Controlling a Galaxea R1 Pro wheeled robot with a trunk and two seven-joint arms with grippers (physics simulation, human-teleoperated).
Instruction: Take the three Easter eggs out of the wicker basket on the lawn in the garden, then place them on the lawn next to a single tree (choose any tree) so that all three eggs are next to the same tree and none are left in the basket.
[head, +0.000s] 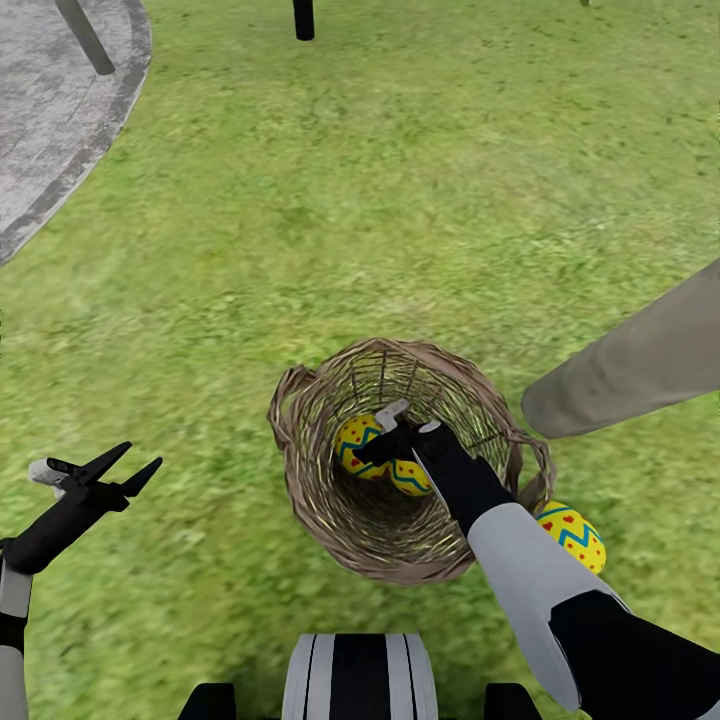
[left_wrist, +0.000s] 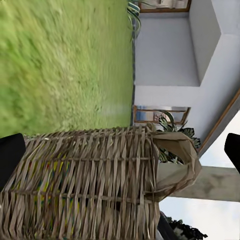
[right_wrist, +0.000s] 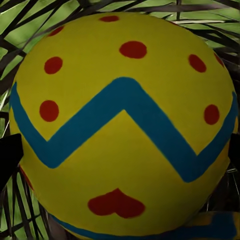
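The wicker basket stands on the lawn right in front of me, its woven side also close in the left wrist view. Two Easter eggs lie inside it: one at the left, another just below it. My right gripper reaches into the basket, open, with the left egg between its fingertips. A third egg lies on the grass right of the basket, near the pale tree trunk. My left gripper hangs open and empty left of the basket.
A grey paved patch curves across the far left corner, with a slanted grey post on it. A thin black trunk stands far ahead. The white house wall lies beyond the basket. My base is just before the basket.
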